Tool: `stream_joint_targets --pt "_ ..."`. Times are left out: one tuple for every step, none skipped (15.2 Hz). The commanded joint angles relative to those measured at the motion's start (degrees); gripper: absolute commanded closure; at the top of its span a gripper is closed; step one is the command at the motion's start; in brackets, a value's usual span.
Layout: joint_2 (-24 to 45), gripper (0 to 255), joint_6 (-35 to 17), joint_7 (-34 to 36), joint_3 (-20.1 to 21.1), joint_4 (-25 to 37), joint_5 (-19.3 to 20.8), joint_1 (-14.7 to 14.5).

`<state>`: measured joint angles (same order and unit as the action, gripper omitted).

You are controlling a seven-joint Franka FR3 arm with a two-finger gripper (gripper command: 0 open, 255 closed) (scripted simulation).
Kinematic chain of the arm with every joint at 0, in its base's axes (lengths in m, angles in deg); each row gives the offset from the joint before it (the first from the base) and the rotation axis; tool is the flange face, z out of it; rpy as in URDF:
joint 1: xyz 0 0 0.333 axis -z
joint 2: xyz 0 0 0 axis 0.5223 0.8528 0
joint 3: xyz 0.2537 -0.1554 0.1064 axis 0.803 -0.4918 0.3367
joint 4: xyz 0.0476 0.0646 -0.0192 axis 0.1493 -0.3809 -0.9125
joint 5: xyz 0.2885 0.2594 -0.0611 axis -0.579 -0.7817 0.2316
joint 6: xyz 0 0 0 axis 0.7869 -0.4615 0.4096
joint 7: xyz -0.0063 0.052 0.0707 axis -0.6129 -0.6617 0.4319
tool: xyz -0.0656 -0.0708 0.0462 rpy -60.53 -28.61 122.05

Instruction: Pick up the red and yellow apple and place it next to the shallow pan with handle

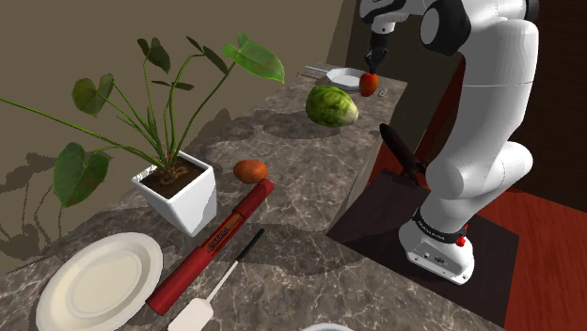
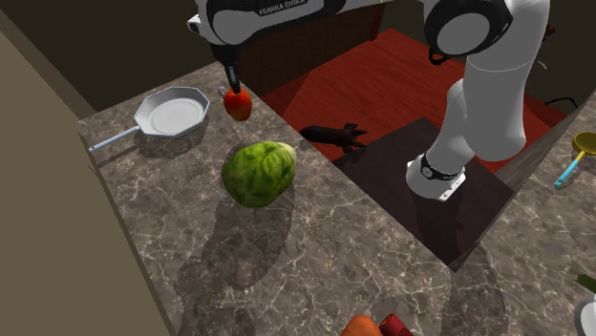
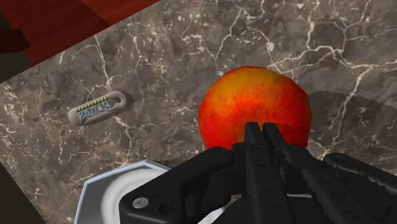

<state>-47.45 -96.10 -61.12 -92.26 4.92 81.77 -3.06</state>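
Note:
The red and yellow apple (image 1: 369,84) (image 2: 238,105) (image 3: 254,105) hangs from my black gripper (image 1: 374,64) (image 2: 230,84) (image 3: 264,130), whose fingers meet shut at the apple's top. It is over the marble counter near its edge, just beside the shallow grey pan (image 2: 172,113) (image 1: 334,75) (image 3: 95,191). The pan's long handle (image 2: 113,141) points away from the apple. Whether the apple touches the counter I cannot tell.
A green cabbage-like ball (image 1: 330,105) (image 2: 258,173) lies closer to the stand. Farther along the counter are a potted plant (image 1: 177,193), a brown round fruit (image 1: 249,170), a red cylinder (image 1: 212,246), a white plate (image 1: 99,282) and a spatula (image 1: 221,282). A small capsule (image 3: 100,108) lies near the pan.

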Motion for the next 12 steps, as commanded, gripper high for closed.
stream_joint_targets --pt "0.17 255 -1.60 -0.01 0.05 -1.39 -0.07 -0.04" --pt "0.31 255 -2.30 -0.02 0.07 -1.97 -0.11 -0.05" --pt "0.45 255 -3.01 -0.03 0.10 -2.54 -0.15 -0.06" --pt "0.61 255 -3.71 -0.04 0.13 -3.08 -0.20 -0.07" --pt "0.77 255 -4.40 -0.05 0.16 -3.61 -0.26 -0.07" --pt "0.96 255 -5.09 -0.07 0.19 -4.13 -0.32 -0.07" --pt "1.15 255 -5.77 -0.09 0.22 -4.63 -0.38 -0.07" --pt "1.29 255 -6.32 -0.10 0.25 -5.04 -0.42 -0.07" --pt "1.30 255 -6.31 -0.10 0.25 -5.02 -0.42 -0.07" --pt "1.31 255 -6.31 -0.10 0.25 -5.01 -0.43 -0.07" --pt "1.31 255 -6.31 -0.10 0.25 -5.01 -0.43 -0.07" --pt "1.31 255 -6.31 -0.10 0.25 -5.01 -0.43 -0.07"
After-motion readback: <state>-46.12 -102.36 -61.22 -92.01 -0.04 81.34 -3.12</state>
